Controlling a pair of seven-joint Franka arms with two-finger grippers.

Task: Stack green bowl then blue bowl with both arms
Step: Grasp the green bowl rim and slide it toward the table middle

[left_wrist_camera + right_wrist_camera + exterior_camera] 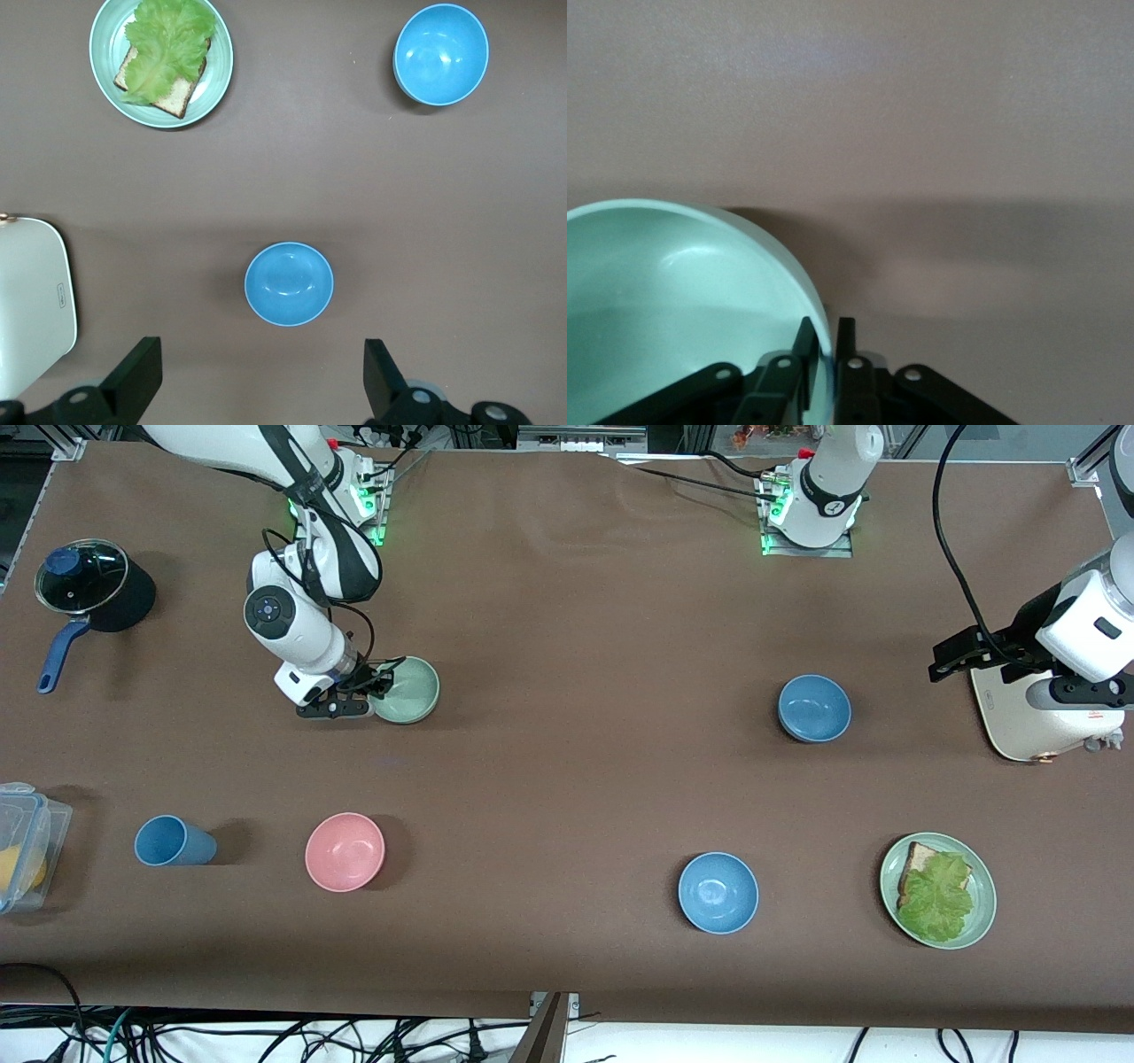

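The green bowl sits toward the right arm's end of the table. My right gripper is shut on its rim, with one finger inside the bowl and one outside. In the right wrist view the rim of the green bowl passes between the fingers of the right gripper. Two blue bowls show: one nearer the left arm's base, the other nearer the front camera. My left gripper is open and held high, beside the first blue bowl. Its wide-apart fingers frame bare table.
A pink bowl, a blue tumbler, a plastic container and a lidded black pot stand toward the right arm's end. A green plate with bread and lettuce and a white appliance stand toward the left arm's end.
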